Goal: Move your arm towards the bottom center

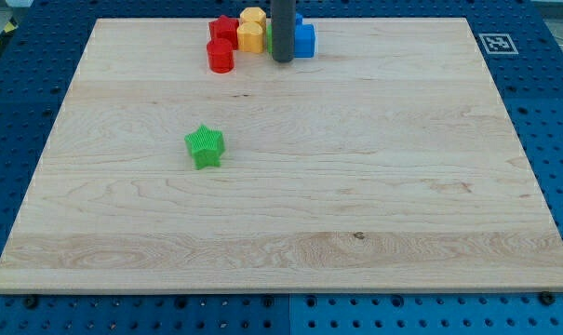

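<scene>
My dark rod comes down from the view's top centre, and my tip (282, 60) rests on the board at the cluster of blocks there. A blue block (304, 40) sits just right of the tip. A yellow block (251, 37) and a second yellow block (253, 16) sit to its left, with a small bit of green showing beside the rod. A red star-like block (223, 28) and a red cylinder (221, 56) lie further left. A green star block (205, 146) lies alone at the board's left-middle, well below and left of the tip.
The wooden board (355, 214) lies on a blue perforated table (20, 102). A black-and-white marker tag (497, 43) sits off the board's top right corner.
</scene>
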Controlling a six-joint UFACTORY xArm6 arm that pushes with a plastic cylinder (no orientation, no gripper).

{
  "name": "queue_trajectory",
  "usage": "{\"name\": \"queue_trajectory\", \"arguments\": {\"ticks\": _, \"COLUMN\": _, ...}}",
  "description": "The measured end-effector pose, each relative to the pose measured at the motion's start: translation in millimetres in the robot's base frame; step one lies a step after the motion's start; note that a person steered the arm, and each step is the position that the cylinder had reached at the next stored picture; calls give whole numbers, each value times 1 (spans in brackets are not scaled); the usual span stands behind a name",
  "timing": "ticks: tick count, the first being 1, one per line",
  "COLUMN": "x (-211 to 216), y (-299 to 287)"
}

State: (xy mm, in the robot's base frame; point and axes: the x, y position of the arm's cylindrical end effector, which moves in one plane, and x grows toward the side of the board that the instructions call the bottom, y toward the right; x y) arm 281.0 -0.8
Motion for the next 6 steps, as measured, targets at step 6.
{"name": "queue_trajectory", "arguments": {"ticks": 6, "x": 311, "y": -41}}
